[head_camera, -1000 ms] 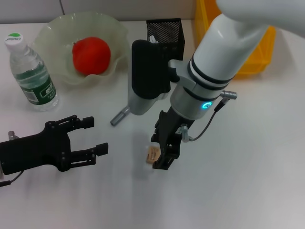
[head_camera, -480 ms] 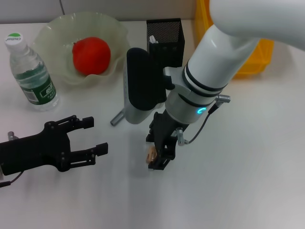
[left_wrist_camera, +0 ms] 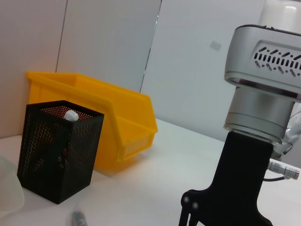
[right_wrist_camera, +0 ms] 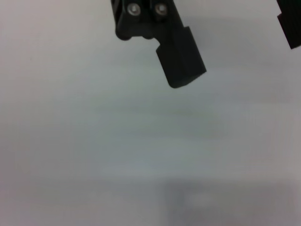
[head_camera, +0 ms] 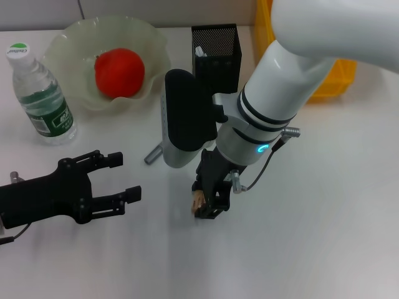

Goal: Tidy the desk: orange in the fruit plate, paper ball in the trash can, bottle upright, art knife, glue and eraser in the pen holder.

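While the right gripper (head_camera: 204,202) pinches the eraser (head_camera: 197,200) on the white desk (head_camera: 312,237), the left gripper (head_camera: 118,180) rests with jaws spread.

The bottle (head_camera: 42,93) carries a green label whose print cannot be read.

An orange (head_camera: 119,71) sits in the fruit plate (head_camera: 75,43) at the back left, with a bottle (head_camera: 41,96) standing to its left and a pen holder (head_camera: 217,47) to its right.
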Action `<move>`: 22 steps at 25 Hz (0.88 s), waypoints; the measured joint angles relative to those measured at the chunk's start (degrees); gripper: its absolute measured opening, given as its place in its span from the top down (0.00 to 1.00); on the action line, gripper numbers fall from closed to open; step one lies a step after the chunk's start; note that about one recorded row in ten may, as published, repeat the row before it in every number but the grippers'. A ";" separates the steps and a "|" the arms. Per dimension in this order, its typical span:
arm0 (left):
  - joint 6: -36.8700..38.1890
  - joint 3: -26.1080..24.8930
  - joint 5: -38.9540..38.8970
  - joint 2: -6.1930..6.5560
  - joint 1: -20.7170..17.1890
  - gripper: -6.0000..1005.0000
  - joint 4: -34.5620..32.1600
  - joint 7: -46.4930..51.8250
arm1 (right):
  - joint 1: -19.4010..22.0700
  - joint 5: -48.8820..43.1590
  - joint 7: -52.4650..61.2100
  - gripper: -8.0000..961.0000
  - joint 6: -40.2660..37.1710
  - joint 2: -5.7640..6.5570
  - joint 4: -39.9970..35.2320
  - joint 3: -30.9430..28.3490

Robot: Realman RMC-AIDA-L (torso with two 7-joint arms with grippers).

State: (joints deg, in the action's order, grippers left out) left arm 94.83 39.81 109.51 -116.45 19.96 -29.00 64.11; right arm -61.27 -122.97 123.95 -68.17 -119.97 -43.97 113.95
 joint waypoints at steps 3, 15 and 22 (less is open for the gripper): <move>0.01 0.01 -0.03 0.00 0.03 0.21 0.00 0.03 | -0.09 0.01 -0.01 0.50 0.00 0.00 0.07 0.02; 0.24 0.01 -0.45 0.00 0.28 0.22 0.00 0.23 | -0.36 -5.80 4.31 0.55 -7.17 0.53 -4.64 -11.54; 0.28 0.04 -0.45 -0.15 0.45 0.22 0.00 0.23 | -0.70 -19.75 11.07 0.55 -12.14 0.74 -12.81 -34.68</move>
State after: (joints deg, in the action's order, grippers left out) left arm 95.11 39.85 109.06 -116.61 20.41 -29.00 64.34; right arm -61.96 -142.72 135.01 -80.31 -119.23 -56.78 79.28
